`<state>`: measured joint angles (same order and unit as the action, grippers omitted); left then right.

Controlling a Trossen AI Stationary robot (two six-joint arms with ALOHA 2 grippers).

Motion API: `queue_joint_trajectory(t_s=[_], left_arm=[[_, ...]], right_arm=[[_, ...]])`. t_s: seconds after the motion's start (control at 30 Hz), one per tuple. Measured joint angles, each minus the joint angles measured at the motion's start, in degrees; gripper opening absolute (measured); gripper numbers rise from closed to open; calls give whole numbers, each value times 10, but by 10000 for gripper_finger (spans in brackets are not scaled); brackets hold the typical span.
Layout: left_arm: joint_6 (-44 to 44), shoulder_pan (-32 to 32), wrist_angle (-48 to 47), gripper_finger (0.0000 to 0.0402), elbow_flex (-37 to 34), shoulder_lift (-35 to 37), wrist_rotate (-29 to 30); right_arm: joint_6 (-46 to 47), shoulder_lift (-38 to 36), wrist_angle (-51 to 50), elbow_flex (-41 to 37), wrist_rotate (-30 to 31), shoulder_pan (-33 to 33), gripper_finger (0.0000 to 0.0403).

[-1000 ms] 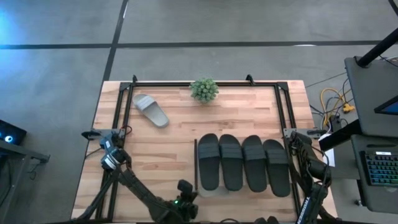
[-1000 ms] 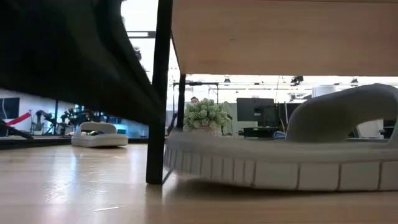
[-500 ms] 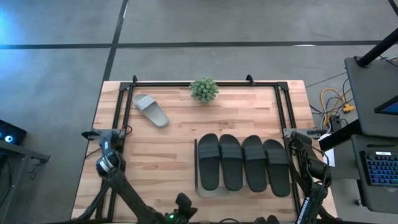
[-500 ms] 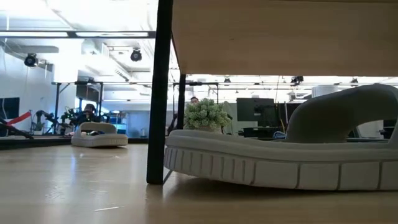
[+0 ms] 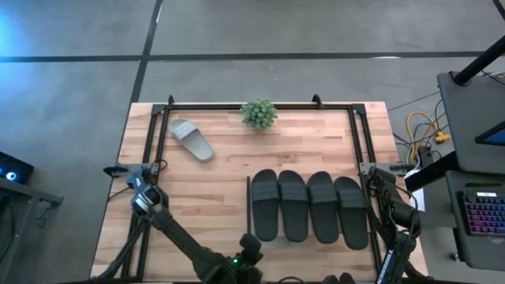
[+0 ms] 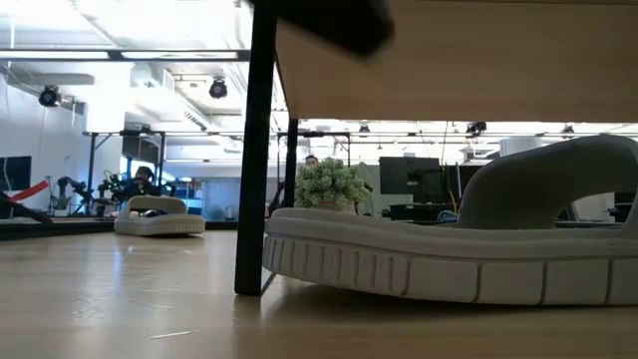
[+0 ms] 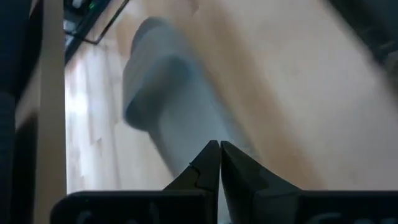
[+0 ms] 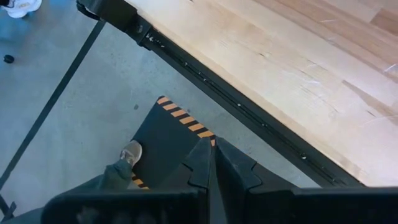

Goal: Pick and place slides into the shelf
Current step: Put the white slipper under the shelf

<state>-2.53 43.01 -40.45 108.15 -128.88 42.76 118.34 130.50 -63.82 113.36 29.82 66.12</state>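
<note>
Several black slides [image 5: 308,207] lie side by side on top of the shelf [image 6: 449,60]. A light grey slide [image 6: 439,264] rests on its sole on the table under the shelf board; the left wrist view shows this grey slide [image 7: 168,106] blurred. A second grey slide [image 5: 191,140] lies on the table at the far left. My left gripper [image 5: 251,244] is shut and empty, raised by the shelf's near left corner, above the grey slide. My right gripper [image 8: 210,155] is shut and empty at the table's right side, over its edge.
A small potted plant [image 5: 259,113] stands at the far middle. A black tube frame [image 5: 158,134] runs around the table. The shelf's dark leg [image 6: 249,150] stands on the table. Bare wood lies between the far grey slide and the shelf. A person's shoe [image 8: 129,152] shows on the floor.
My left gripper, shut throughout, has risen from table level beside the shelf's leg and out of most of the low view. It drew toward the table's near edge, then swung right and rolled. The grey slide under the shelf lies still now.
</note>
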Motion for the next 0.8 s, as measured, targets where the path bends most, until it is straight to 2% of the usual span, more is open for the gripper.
queue_joint_trajectory(t_s=[0.6,0.8], left_arm=[[-5,-15,56,0,-75,1,1],[-13,-13,53,0,-59,2,-1]], right_arm=[[1,0,-4,0,0,0,13],[2,0,-7,7,0,3,13]])
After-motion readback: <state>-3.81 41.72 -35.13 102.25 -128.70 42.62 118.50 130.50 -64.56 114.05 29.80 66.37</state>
